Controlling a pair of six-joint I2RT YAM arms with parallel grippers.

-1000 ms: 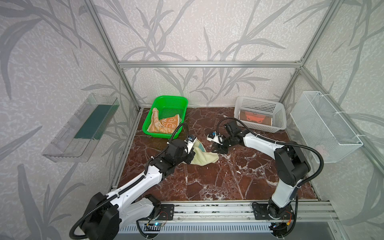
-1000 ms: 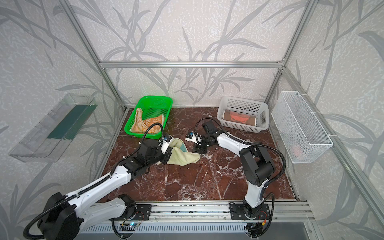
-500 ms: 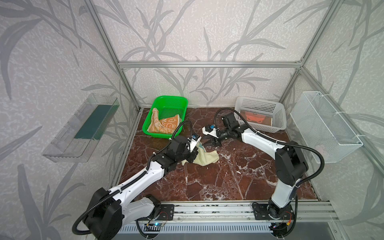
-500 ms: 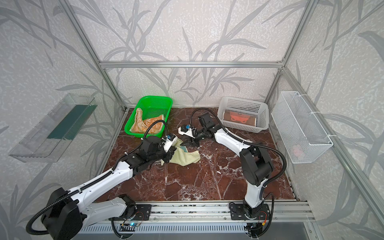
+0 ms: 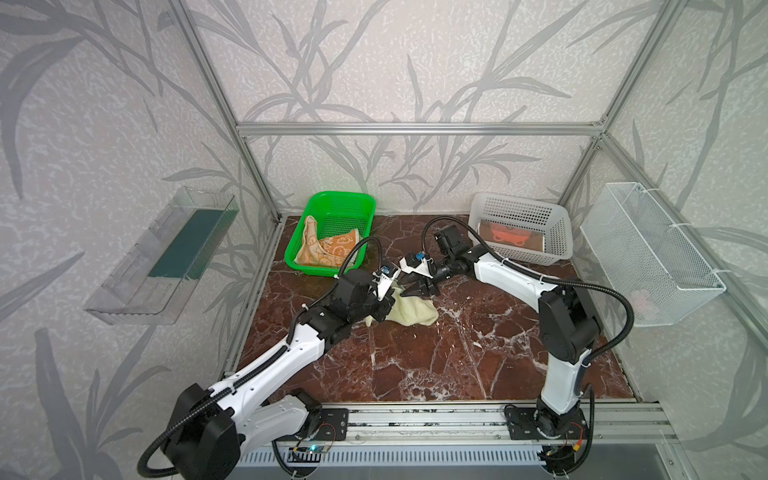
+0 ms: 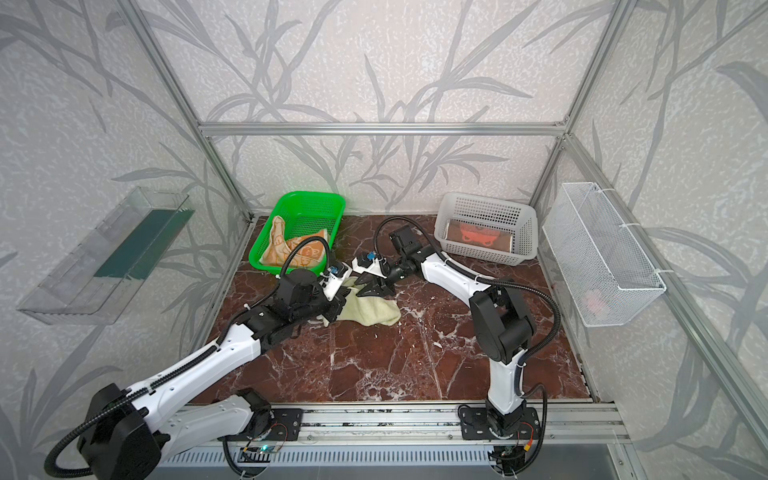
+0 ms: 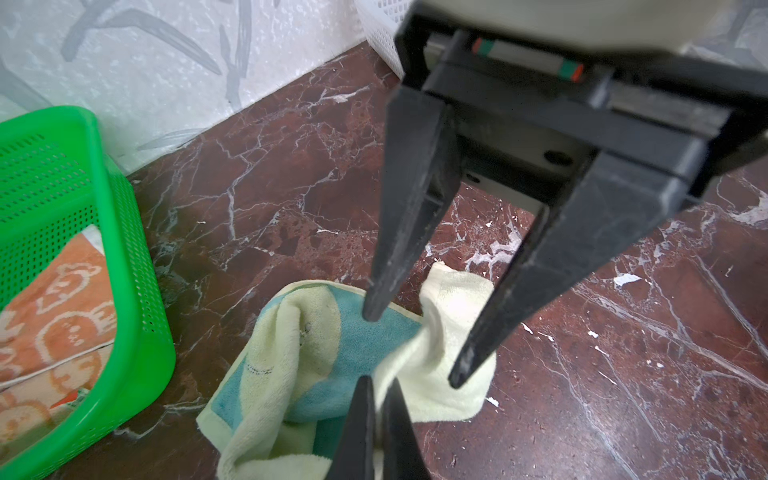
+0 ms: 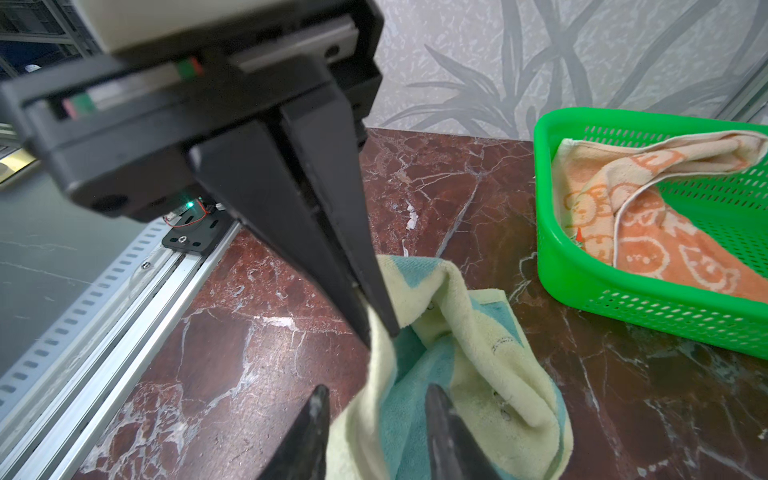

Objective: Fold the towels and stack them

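Cloth this limp and light wants corner holds: left gripper (image 7: 376,386) clenches the yellow towel (image 7: 274,357), right gripper (image 8: 378,390), apparently unclosed, straddles a fold.

We see a red-brown marbled tabletop (image 5: 457,353) carrying a green perforated plastic basket (image 5: 311,268), a white perforated plastic basket (image 5: 519,205) and a crumpled pale yellow-and-teal towel (image 5: 413,311).

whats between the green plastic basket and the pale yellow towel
Bare red-brown marble floor separates the green plastic basket from the pale yellow towel, shown in the left wrist view.
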